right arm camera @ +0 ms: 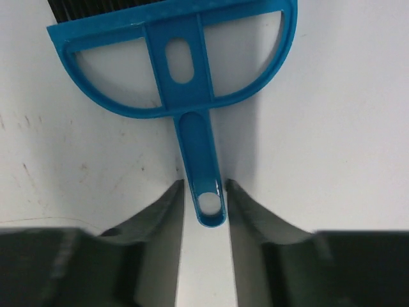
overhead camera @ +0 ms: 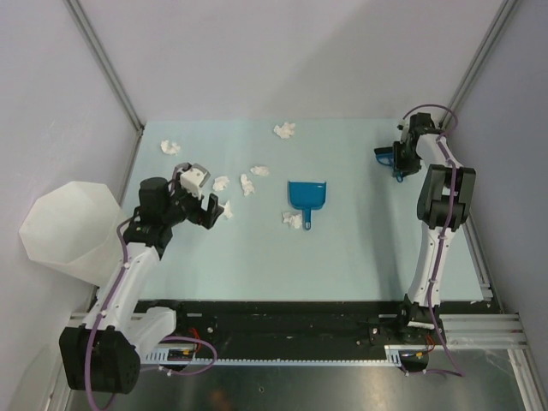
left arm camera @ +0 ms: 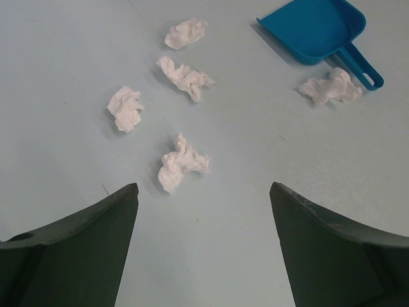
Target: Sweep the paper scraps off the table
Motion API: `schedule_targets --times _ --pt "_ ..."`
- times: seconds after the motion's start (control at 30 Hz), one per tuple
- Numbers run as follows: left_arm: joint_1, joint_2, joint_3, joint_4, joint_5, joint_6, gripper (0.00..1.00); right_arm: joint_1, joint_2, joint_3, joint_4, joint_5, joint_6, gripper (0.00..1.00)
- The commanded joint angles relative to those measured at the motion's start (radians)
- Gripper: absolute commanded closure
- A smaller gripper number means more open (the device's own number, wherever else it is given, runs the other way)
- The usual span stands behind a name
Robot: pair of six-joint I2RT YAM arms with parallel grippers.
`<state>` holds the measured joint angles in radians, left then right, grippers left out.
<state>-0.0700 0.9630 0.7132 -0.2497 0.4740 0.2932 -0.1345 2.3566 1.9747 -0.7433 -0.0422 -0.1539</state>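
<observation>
Several crumpled white paper scraps lie on the pale green table (overhead camera: 360, 240): one at the far left (overhead camera: 170, 147), one at the far middle (overhead camera: 284, 130), a cluster (overhead camera: 247, 184) near my left gripper, and one (overhead camera: 294, 220) by the blue dustpan (overhead camera: 306, 195). My left gripper (overhead camera: 210, 193) is open and empty, well above the table, with the nearest scrap (left arm camera: 182, 163) just ahead of its fingertips (left arm camera: 128, 192). My right gripper (overhead camera: 396, 161) at the far right is shut on the handle of a blue hand brush (right arm camera: 179, 57), which points away from it.
A translucent white faceted bin (overhead camera: 68, 231) stands off the table's left edge beside my left arm. The dustpan (left arm camera: 316, 29) lies open toward the far side, its handle toward me. Metal frame rails run along the table's edges.
</observation>
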Motion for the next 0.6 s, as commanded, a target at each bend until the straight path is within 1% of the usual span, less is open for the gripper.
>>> schedule_targets --times 0.0,0.03,0.13,0.17,0.2,0.23,0.3,0.33,0.4,0.5,0.57 --pt "-0.008 -0.007 0.048 0.01 0.0 0.024 0.12 -0.005 0.032 -0.055 -0.071 -0.01 -0.003 0.69" --pt "-0.008 -0.007 0.048 0.009 0.002 0.024 0.12 -0.002 0.02 -0.075 -0.061 -0.016 -0.001 0.79" --pt "-0.011 -0.01 0.049 0.009 0.008 0.02 0.12 0.018 -0.052 -0.151 -0.019 -0.034 0.007 1.0" --pt "-0.013 -0.013 0.049 0.009 0.008 0.018 0.13 0.032 -0.072 -0.168 -0.002 -0.047 0.014 1.0" --pt "-0.019 -0.018 0.049 0.007 0.008 0.018 0.13 0.036 -0.124 -0.218 0.008 -0.067 0.025 1.0" --pt "-0.02 -0.021 0.048 0.01 0.008 0.02 0.13 0.041 -0.153 -0.244 0.039 -0.126 0.04 1.0" --pt "-0.03 -0.029 0.042 0.006 0.008 0.03 0.13 0.049 -0.219 -0.318 0.082 -0.183 0.103 1.0" --pt "-0.04 -0.032 0.039 0.006 0.008 0.053 0.14 0.053 -0.284 -0.395 0.129 -0.212 0.123 1.0" --pt "-0.077 -0.033 0.026 0.004 -0.005 0.078 0.14 0.071 -0.341 -0.45 0.148 -0.225 0.149 1.0" --pt "-0.129 -0.032 0.012 0.0 -0.037 0.136 0.14 0.101 -0.419 -0.523 0.127 -0.222 0.174 1.0" --pt "-0.192 -0.021 0.009 -0.003 -0.051 0.173 0.13 0.131 -0.479 -0.574 0.111 -0.208 0.177 1.0"
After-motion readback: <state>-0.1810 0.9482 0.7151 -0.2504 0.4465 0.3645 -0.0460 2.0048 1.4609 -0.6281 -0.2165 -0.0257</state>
